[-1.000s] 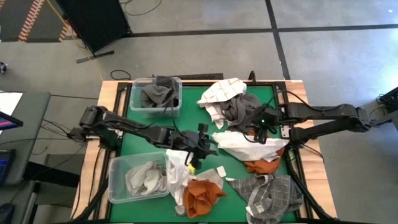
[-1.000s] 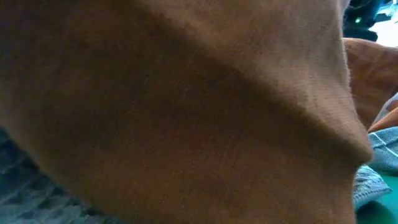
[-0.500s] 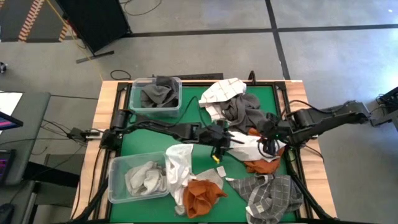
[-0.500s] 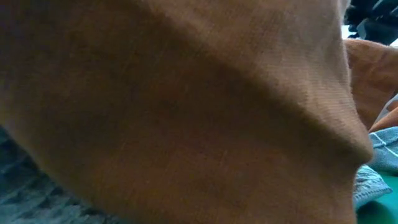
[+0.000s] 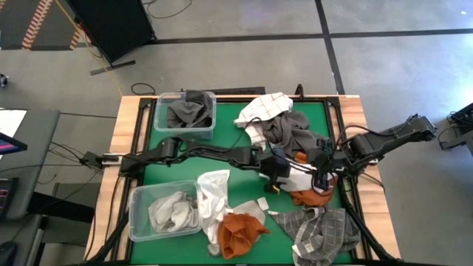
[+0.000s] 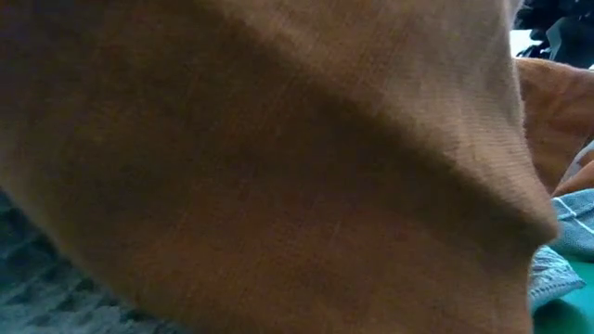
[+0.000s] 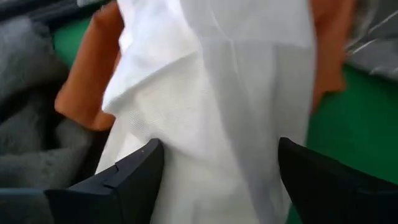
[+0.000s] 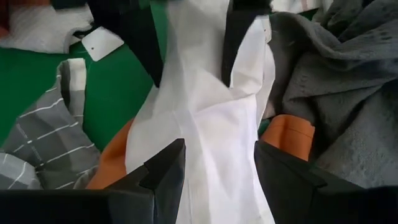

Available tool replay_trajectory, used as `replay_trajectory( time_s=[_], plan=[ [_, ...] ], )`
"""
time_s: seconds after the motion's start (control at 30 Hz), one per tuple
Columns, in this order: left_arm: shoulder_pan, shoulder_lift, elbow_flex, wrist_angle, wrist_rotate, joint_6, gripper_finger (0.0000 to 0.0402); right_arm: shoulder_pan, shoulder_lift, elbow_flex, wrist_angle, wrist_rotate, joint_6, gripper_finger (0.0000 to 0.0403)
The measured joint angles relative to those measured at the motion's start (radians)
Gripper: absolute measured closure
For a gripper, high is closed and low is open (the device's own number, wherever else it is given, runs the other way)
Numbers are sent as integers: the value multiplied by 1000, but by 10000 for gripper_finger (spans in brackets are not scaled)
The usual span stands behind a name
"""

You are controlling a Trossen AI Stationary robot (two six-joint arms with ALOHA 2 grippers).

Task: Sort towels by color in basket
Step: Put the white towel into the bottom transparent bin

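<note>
Left hand [image 5: 275, 176] now (wider) astride white towel [image 5: 301, 175]

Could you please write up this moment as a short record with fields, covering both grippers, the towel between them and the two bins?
left gripper: open, fingers either side of the white towel at mid-table
right gripper: fingers either side of the same towel, from the opposite end
under the towel: rust orange towel
far bin: dark grey towels
near bin: pale towels
low view: blocked by orange cloth
</note>
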Motion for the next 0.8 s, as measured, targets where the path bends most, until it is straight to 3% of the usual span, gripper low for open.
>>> replay_trajectory(
  time_s=[0.1, 0.17, 0.4, 0.63, 0.8],
  plan=[
    [1, 15, 17, -17, -38, 28, 126, -1, 1, 0, 0, 7, 0, 184],
    [0, 13, 18, -18, -45, 48, 162, -1, 0, 0, -1, 9, 0, 184],
    [-34, -53, 21, -107, -46, 151, 380, -1, 1, 0, -4, 12, -4, 184],
    [-85, -209, 19, -312, -120, 163, 399, -1, 0, 0, -18, 25, -4, 184],
    [-162, -372, 19, -488, -260, 139, 400, -1, 0, 0, -19, 41, -8, 184]
  ],
)
